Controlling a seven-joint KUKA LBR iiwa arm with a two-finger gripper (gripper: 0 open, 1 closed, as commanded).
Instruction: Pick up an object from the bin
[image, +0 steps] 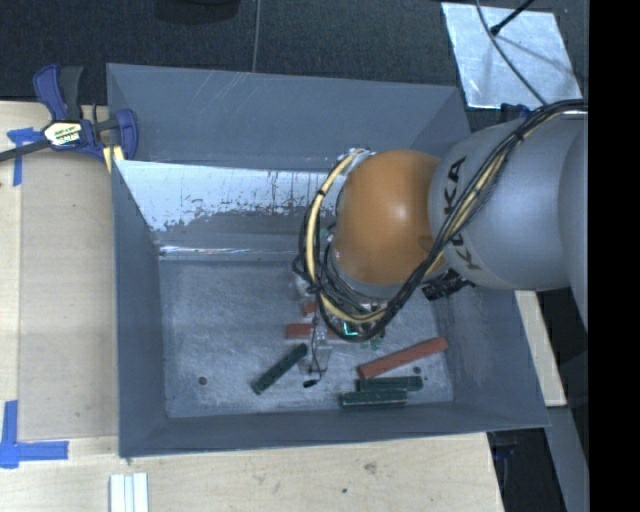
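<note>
Your tool (318, 365) stands low over the middle of the bin (140, 300) floor, its tip just beside the right end of a dark green bar (279, 370) that lies slantwise, with a small brown block (298, 330) close by. Whether the tool is wide or narrow cannot be told. Centre it across the bar's narrow width, square to its length, and keep clear of the reddish bar (402, 357) and dark strips (375, 398) to the right.

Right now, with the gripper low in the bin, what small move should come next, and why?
Probably a slight shift toward the view's left: the gripper sits beside the right end of the dark green stick, not centred over it, and the red-brown stick lies farther right.
</note>
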